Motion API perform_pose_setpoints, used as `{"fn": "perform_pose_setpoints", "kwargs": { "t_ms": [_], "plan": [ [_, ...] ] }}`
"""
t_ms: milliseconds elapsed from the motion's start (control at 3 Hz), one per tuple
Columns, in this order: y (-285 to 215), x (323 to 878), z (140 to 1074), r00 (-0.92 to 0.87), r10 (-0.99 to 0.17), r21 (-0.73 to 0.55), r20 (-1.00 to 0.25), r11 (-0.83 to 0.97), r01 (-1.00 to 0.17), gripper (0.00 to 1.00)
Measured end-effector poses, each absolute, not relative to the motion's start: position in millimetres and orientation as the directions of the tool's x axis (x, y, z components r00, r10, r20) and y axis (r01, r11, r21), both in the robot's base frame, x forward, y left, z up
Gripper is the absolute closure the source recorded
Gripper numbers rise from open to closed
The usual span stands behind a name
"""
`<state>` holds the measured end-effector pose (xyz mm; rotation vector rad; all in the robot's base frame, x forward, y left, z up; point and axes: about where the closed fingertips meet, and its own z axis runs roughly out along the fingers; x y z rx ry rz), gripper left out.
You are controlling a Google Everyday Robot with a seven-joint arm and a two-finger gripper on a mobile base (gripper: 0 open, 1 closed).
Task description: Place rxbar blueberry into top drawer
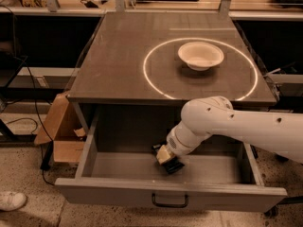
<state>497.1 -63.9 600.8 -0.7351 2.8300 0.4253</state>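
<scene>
reaching down into the open top drawer (pixel 104 193), the gripper (pixel 169 161) sits low over the drawer floor near centre. its grip state cannot be determined. the rxbar blueberry cannot be told apart from the dark shapes at the gripper. a white bowl (pixel 200 56) stands on the tabletop (pixel 118 56).

One white arm (pixel 258 129) comes in from the right edge and runs leftward in front of the surface's near edge. It ends in a rounded elbow (pixel 208 116), where it bends down and to the left. Below the bend, a short, thick wrist (pixel 183 140) slants downward into a tan block. Dark shapes sit at its tip, low inside the open drawer (pixel 118 193) near the middle of its floor.
</scene>
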Motion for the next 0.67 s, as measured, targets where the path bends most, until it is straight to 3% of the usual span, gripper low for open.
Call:
{"fn": "perform_pose_setpoints", "kwargs": {
  "t_ms": [333,667],
  "plan": [
    [-63.9,497.0,600.8,-0.86,-0.446,0.227,-0.249,0.836,-0.499,0.04],
    [-63.9,497.0,600.7,-0.86,-0.446,0.227,-0.249,0.836,-0.499,0.0]
  ]
}}
